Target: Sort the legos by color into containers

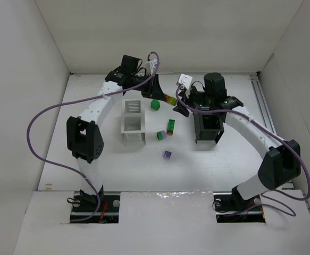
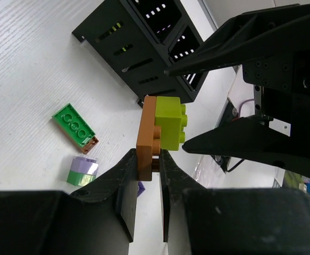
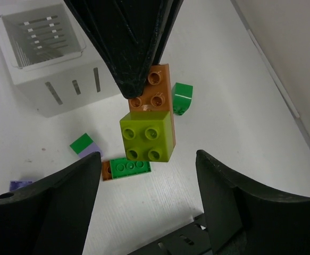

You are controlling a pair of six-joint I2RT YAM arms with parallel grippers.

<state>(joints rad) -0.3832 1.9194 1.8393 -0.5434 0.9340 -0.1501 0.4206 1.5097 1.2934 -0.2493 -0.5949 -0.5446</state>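
Showing white box [image 1: 134, 137] and black box [image 1: 208, 135] together from above, well apart on the tabletop [image 1: 117, 164]. Clamping left jaws on orange-red plate [image 2: 145, 133] bearing yellow-green brick [image 3: 147, 136], clear only from wrists; holding right jaws apart, flanking it.

White box [image 1: 134, 138] left, black box [image 1: 208, 137] right; loose legos [image 1: 172, 126] between.

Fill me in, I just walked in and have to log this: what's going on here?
The left gripper is shut on an orange brick with a yellow-green brick stuck to it, held off the table. The right gripper is open, straddling the yellow-green brick. Other bricks lie loose between the white box and the black box.
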